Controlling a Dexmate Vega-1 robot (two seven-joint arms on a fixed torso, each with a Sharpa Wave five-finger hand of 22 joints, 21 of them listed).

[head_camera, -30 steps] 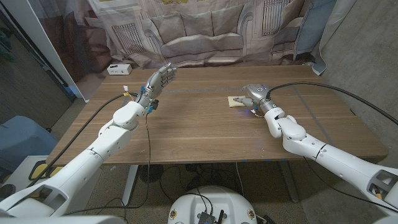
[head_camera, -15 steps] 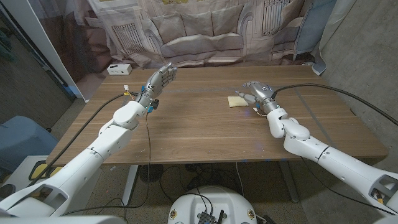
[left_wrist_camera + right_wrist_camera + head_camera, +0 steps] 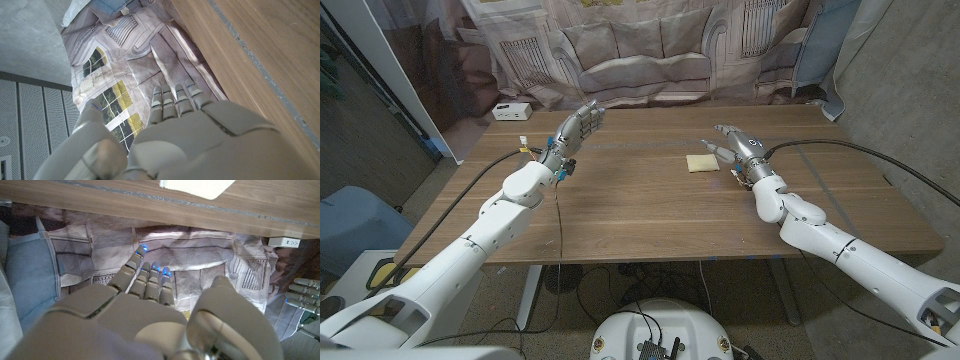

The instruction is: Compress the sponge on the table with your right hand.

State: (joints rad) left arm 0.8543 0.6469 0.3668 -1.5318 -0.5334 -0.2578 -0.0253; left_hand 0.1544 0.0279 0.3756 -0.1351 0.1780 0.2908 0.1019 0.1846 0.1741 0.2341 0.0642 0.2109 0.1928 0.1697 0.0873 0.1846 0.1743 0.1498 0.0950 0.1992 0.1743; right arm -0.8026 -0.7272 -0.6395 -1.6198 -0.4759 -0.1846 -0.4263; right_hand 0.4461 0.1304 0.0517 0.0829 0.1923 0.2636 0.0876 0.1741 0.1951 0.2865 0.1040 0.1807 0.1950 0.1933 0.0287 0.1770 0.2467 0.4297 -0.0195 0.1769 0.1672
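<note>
A flat pale yellow sponge [image 3: 701,163] lies on the wooden table [image 3: 650,210], right of the middle and toward the far side. The right wrist view shows the sponge [image 3: 196,188] as a pale patch on the table. My right hand [image 3: 739,148] hovers just to the right of the sponge, lifted off it, fingers spread and holding nothing. Over the table's far left part, my left hand [image 3: 578,127] is raised with its fingers apart, empty. My left hand [image 3: 200,135] points toward the curtain in the left wrist view.
A small white box [image 3: 510,111] sits at the table's far left corner. A printed curtain [image 3: 640,50] hangs behind the table. Cables run along both arms over the tabletop.
My right hand has lifted off the sponge and drawn back to its right, opening its fingers. The sponge lies uncovered. The left hand has not moved.
</note>
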